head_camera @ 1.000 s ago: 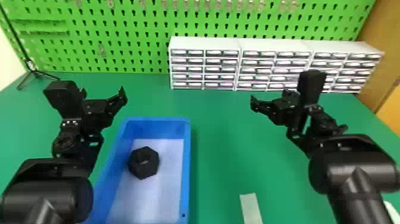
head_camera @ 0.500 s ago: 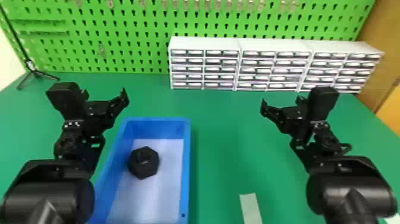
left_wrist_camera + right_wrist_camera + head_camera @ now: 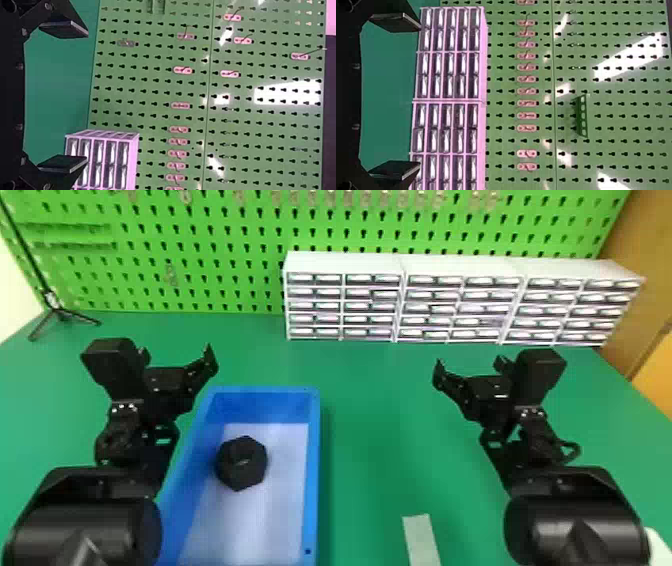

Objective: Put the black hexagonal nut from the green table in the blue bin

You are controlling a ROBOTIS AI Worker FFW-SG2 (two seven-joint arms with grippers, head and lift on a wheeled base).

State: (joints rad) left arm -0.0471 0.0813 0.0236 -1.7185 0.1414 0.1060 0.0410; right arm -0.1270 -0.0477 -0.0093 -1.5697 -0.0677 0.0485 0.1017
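Left tool [image 3: 75,96] and right tool [image 3: 411,96] gape wide; only needless reaching might knock the nut [image 3: 242,463] (already in the blue bin [image 3: 313,470]).

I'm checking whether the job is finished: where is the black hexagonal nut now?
In the head view, the black hexagonal nut lies inside the blue bin, right of the left gripper.

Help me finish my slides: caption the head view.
Black hexagonal nut in the blue bin, left gripper and right gripper open above the green table.
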